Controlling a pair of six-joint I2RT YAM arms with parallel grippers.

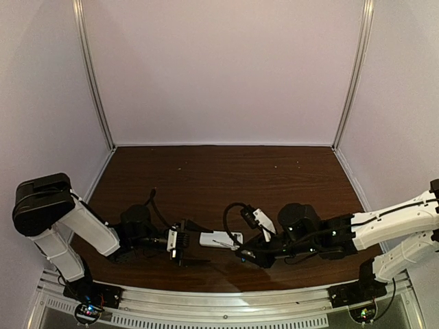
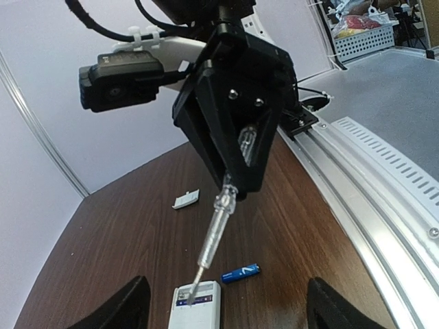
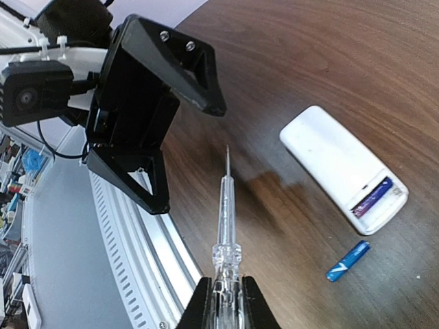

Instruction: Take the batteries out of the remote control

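One battery (image 3: 348,261) out, second battery (image 3: 372,197) sitting inside.
Right gripper (image 3: 225,295) is pinching the screwdriver (image 3: 225,205); left gripper (image 3: 191,159) is gaping wide near the remote control (image 3: 329,161).

Top camera overlooks table (image 1: 206,171); wrist cameras closely share remote control (image 3: 336,164).

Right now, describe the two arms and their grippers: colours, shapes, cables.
Both arms are white tubular links between bulky black rounded joints: left arm, right arm. The left gripper and right gripper are matt black, angular, with triangular cut-outs and small silver screws. Each wrist carries a boxy black camera, looping black cables and a white zip tie.
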